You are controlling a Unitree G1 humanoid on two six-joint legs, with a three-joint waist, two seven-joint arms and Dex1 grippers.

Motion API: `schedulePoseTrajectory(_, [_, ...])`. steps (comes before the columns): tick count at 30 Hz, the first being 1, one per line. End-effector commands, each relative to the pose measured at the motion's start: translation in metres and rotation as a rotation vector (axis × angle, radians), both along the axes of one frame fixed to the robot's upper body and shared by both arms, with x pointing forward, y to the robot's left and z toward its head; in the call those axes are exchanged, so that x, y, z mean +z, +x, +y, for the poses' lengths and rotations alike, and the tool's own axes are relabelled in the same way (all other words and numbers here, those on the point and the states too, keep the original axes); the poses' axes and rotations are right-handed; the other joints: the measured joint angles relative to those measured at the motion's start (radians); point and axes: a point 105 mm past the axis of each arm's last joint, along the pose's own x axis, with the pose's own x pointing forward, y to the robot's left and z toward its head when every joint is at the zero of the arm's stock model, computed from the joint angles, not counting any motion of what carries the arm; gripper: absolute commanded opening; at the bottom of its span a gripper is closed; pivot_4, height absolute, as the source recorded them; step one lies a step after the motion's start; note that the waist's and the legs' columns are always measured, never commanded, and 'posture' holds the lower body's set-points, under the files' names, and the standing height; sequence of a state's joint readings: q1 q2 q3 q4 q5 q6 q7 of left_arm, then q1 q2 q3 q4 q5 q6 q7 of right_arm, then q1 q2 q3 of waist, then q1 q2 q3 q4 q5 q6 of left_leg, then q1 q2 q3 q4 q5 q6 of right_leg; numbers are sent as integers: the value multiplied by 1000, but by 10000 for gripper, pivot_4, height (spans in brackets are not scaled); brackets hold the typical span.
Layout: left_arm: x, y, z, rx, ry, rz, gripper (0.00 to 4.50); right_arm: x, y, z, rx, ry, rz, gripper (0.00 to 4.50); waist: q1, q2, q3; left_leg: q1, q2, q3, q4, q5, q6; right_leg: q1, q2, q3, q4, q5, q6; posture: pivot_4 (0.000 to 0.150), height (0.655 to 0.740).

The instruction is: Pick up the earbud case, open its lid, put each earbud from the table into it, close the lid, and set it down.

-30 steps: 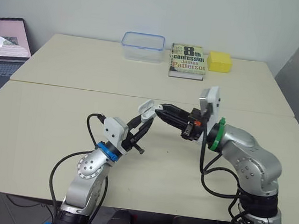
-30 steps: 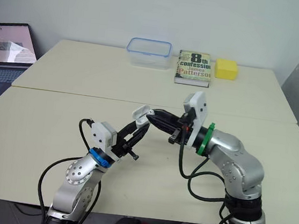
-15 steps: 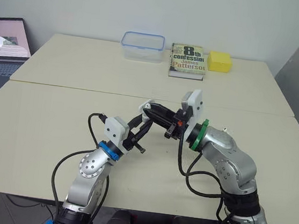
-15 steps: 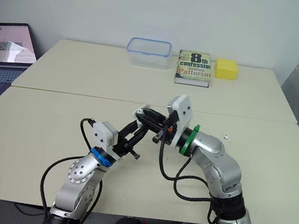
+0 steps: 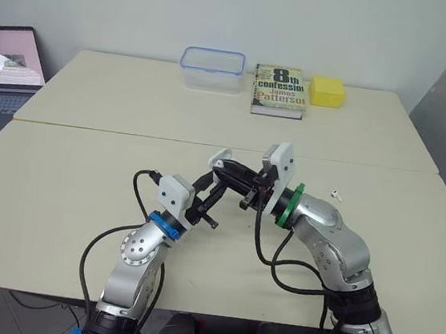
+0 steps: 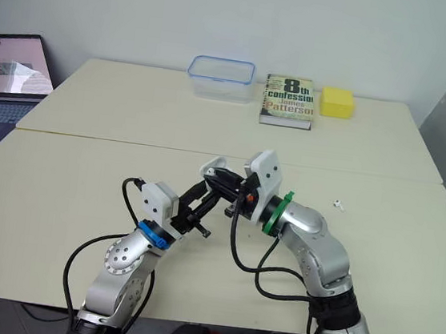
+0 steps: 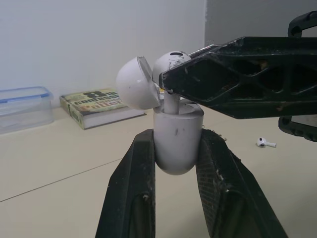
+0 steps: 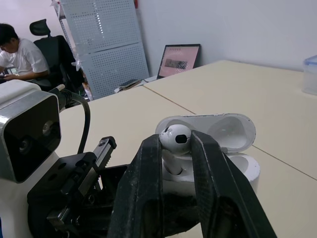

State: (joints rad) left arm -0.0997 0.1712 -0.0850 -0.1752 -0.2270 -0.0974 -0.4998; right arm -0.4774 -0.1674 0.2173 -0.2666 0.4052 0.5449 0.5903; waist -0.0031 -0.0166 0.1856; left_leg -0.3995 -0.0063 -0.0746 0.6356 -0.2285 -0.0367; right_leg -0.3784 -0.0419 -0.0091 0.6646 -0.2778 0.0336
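Left end effector (image 7: 177,143): both black fingers clamped on the lower body of the small white glossy plastic earbud case (image 7: 177,126), held upright above the middle of the nearer pale counter (image 5: 83,191). Rounded white hinged lid (image 8: 225,130) stands open, tipped back.

Right end effector (image 8: 176,148): fingers pinched on the bulb of a white stemmed earbud (image 8: 175,137), reaching in from the right. The stem points down and its lower part sits in the case's well; the bulb stands proud of the rim (not seated, by my reading).

Key relation: the case opening lies directly below the held earbud, with the stem axis roughly parallel to the case's long axis. The coming move should be a short push down along that line, then release.

Second white earbud (image 5: 334,194) lies on the counter to the right, well apart from the case, nearer the right arm.

Risk: a tilted stem could jam against the well's edge
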Motion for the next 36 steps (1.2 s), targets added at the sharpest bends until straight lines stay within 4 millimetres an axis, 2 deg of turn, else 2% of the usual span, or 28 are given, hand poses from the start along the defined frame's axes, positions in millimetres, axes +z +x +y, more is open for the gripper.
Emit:
schedulePoseTrajectory(1, [15,-3,-4,-11,-15,-67,7489,0,-10,4,42,-1,-6,4395,0,0,0,0,0,0,0,0,0,0,0,0,0,0,0,1500,7400])
schedulePoseTrajectory(4, [15,-3,-4,-12,-14,-68,7489,-2,-13,7,55,-19,0,4394,0,0,0,0,0,0,0,0,0,0,0,0,0,0,0,1500,7400])
schedulePoseTrajectory(8, [15,-3,-5,-16,-14,-69,7489,-7,-5,4,-15,-59,8,4395,0,0,0,0,0,0,0,0,0,0,0,0,0,0,0,1500,7400])
schedulePoseTrajectory(13, [15,-3,-6,-17,-14,-70,7489,0,-2,0,-47,-53,-18,21514,0,0,0,0,0,0,-1,0,0,-1,1,0,0,0,0,1500,7400])
schedulePoseTrajectory(18, [15,-3,-6,-14,-14,-68,7489,14,-8,-9,-20,-40,-45,39336,0,0,0,0,0,0,-1,0,0,-1,1,0,0,0,0,1500,7400])
schedulePoseTrajectory(21, [15,-3,-5,-12,-14,-67,7489,23,-9,-22,-12,-39,-59,39784,1,0,0,0,0,-1,-1,0,0,-1,1,0,0,0,0,1500,7400])
schedulePoseTrajectory(28, [12,-2,-3,-6,-15,-57,7489,41,-21,-92,-5,-133,-9,39784,3,0,0,-1,0,0,-1,0,0,0,0,0,-1,0,0,1500,7400])
schedulePoseTrajectory(30, [11,-2,-4,-7,-15,-53,7489,35,-23,-113,-40,-202,39,39784,3,0,0,-1,0,1,-1,0,0,0,0,0,-1,0,0,1500,7400])
schedulePoseTrajectory(32, [10,-2,-5,-12,-15,-50,7489,25,-16,-135,-153,-253,70,39784,4,0,0,-1,0,2,-1,0,0,0,1,-1,-1,0,0,1500,7400])
schedulePoseTrajectory(35, [10,-1,-5,-15,-13,-50,7489,12,-10,-161,-305,-289,77,44774,4,0,0,-1,0,3,-1,0,0,0,2,-1,-1,0,0,1500,7400])
schedulePoseTrajectory(36, [10,-1,-4,-15,-12,-50,7489,6,-14,-168,-328,-293,92,44774,4,0,0,-1,0,3,-1,0,0,0,2,-1,-1,0,0,1500,7400])
